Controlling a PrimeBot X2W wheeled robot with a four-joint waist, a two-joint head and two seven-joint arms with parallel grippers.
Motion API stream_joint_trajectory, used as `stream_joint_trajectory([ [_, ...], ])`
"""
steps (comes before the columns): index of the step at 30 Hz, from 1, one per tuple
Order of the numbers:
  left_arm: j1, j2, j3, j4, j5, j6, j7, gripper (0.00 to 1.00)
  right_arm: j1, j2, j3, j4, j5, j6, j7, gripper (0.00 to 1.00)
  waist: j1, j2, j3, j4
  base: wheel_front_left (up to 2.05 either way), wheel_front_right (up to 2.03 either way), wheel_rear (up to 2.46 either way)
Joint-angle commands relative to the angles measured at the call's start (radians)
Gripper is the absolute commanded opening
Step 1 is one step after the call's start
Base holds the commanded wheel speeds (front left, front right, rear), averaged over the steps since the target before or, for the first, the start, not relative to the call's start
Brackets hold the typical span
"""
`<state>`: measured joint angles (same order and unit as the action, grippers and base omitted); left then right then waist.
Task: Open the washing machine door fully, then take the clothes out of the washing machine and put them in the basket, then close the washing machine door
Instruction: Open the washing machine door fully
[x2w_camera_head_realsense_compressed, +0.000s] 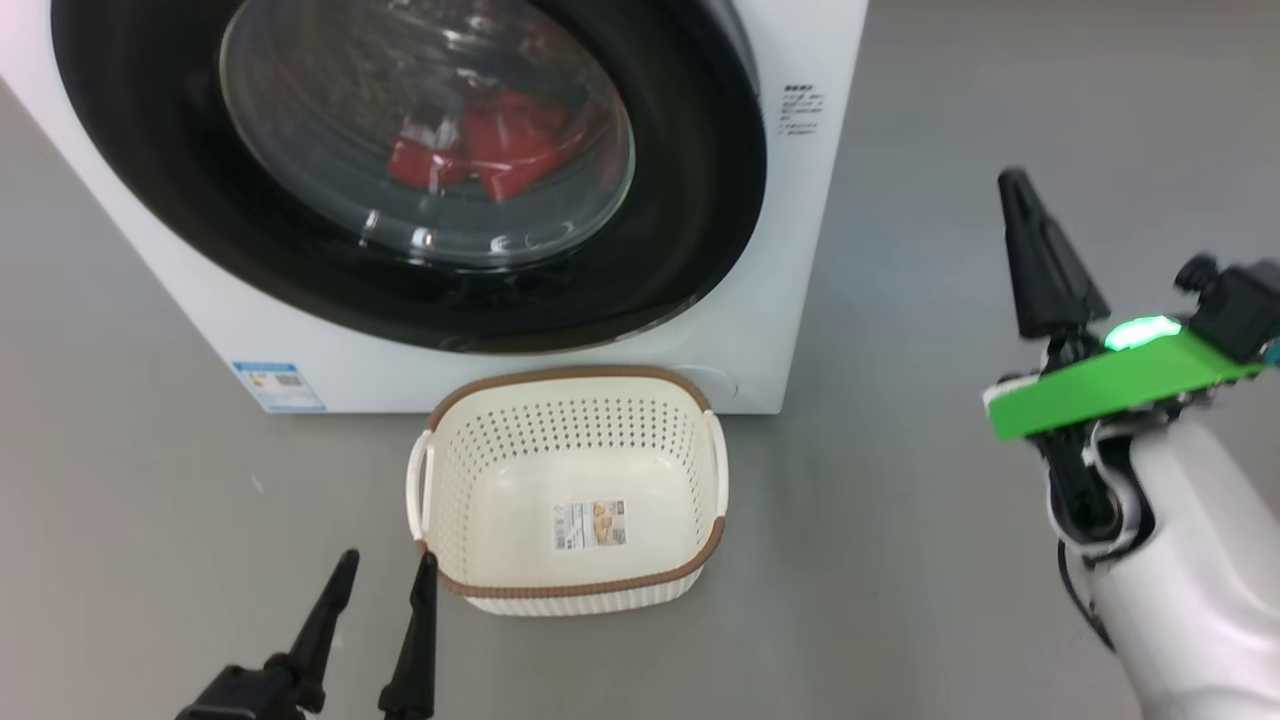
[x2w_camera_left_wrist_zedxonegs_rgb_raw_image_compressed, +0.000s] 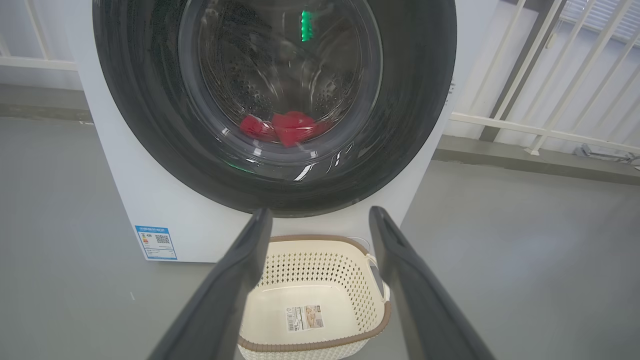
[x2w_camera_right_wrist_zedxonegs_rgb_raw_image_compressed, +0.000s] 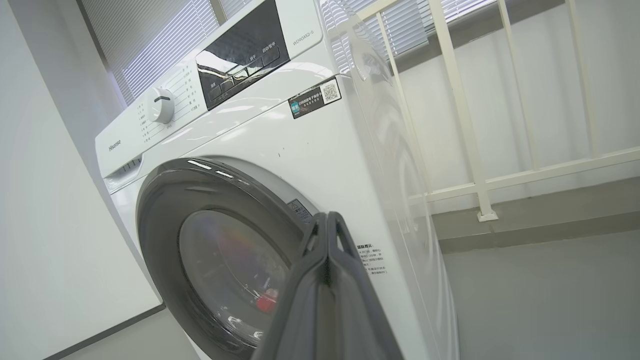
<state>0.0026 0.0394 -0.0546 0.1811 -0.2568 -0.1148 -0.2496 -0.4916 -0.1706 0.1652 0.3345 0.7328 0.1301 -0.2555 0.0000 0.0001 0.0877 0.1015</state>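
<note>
Left gripper (x2w_camera_head_realsense_compressed: 389, 557) low, fingers apart, empty, just beside the basket's near left corner; basket (x2w_camera_head_realsense_compressed: 570, 378) on the floor close against the washer (x2w_camera_head_realsense_compressed: 800, 330), holding nothing but a label on its bottom; right gripper (x2w_camera_head_realsense_compressed: 1016, 185) raised to the washer's right, fingers pressed together, empty; door (x2w_camera_head_realsense_compressed: 140, 190) shut; clothes (x2w_camera_head_realsense_compressed: 500, 150) red, low in the drum behind the glass. Step in hand: opening. Best judged: hook the paired tips behind the door's right rim, pull along the hinge arc to full swing, passing above the basket.
</note>
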Motion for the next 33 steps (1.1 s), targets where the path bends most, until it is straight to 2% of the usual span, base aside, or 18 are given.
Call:
stream_joint_trajectory([
  [1,-0.045,0.011,0.028,-0.023,-0.006,-0.002,-0.012,1.00,-0.053,-0.009,0.022,-0.013,0.017,0.001,-0.006,0.00,0.0000,-0.0001,0.030,0.025,0.00,0.00,0.00],
  [8,-0.080,0.011,0.022,-0.015,-0.009,-0.006,-0.012,1.00,-0.181,-0.051,0.072,0.053,0.177,0.001,-0.006,0.00,0.0000,-0.0001,0.077,0.053,0.00,0.00,0.00],
  [16,-0.118,0.011,0.004,-0.007,-0.015,-0.009,-0.012,1.00,-0.320,-0.125,0.129,0.103,0.430,0.001,0.076,0.00,0.0000,-0.0001,0.128,0.087,0.00,0.00,0.00],
  [17,-0.118,0.011,0.004,-0.007,-0.015,-0.009,-0.012,1.00,-0.320,-0.125,0.129,0.103,0.430,0.001,0.076,0.00,0.0000,-0.0001,0.128,0.087,0.00,0.00,0.00],
  [27,-0.144,0.011,-0.011,-0.002,-0.007,-0.011,-0.012,1.00,-0.434,-0.171,0.163,0.132,0.728,0.001,0.333,0.00,0.0000,-0.0001,0.181,0.109,0.00,0.00,0.00],
  [33,-0.164,0.011,-0.023,-0.003,-0.015,-0.010,-0.012,1.00,-0.499,-0.183,0.165,0.168,0.827,0.001,0.478,0.00,0.0000,-0.0001,0.215,0.118,0.00,0.00,0.00],
])
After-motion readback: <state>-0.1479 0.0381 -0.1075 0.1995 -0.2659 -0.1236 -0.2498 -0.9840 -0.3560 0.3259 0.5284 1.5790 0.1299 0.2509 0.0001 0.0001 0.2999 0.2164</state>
